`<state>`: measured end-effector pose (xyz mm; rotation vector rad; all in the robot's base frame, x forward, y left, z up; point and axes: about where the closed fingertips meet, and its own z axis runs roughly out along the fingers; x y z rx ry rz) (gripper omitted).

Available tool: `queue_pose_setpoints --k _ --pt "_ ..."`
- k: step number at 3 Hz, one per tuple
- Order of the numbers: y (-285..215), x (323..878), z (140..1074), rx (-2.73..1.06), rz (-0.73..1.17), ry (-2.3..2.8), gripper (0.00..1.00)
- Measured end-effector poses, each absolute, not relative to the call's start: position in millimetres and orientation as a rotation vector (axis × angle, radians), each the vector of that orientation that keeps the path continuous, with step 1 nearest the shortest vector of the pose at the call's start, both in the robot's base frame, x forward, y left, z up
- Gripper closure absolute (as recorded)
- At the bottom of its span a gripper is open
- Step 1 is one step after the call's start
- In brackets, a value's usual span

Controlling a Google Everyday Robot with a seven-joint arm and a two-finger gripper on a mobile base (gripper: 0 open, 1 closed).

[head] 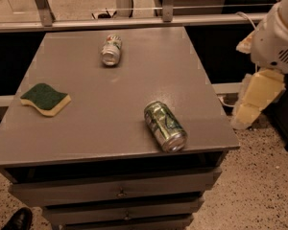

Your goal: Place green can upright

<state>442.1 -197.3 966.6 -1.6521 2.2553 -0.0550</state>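
Note:
The green can [165, 126] lies on its side near the front right corner of the grey table top [134, 80], its silver end facing the front edge. My gripper [257, 99], pale yellow under the white arm [278, 37], hangs off the table's right edge. It is to the right of the can, apart from it, and holds nothing that I can see.
A white-silver can [111, 50] with red and green marks lies on its side at the back middle. A green and yellow sponge [45, 98] lies at the left. Drawers [120, 193] sit under the top. A rail [134, 22] runs behind. A black shoe [18, 219] shows at the bottom left.

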Motion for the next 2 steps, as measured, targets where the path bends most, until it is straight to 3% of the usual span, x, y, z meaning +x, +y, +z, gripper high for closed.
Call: queue_pose_setpoints --k 2 --pt "-103 467 914 -1.279 0.157 2.453 0.00"
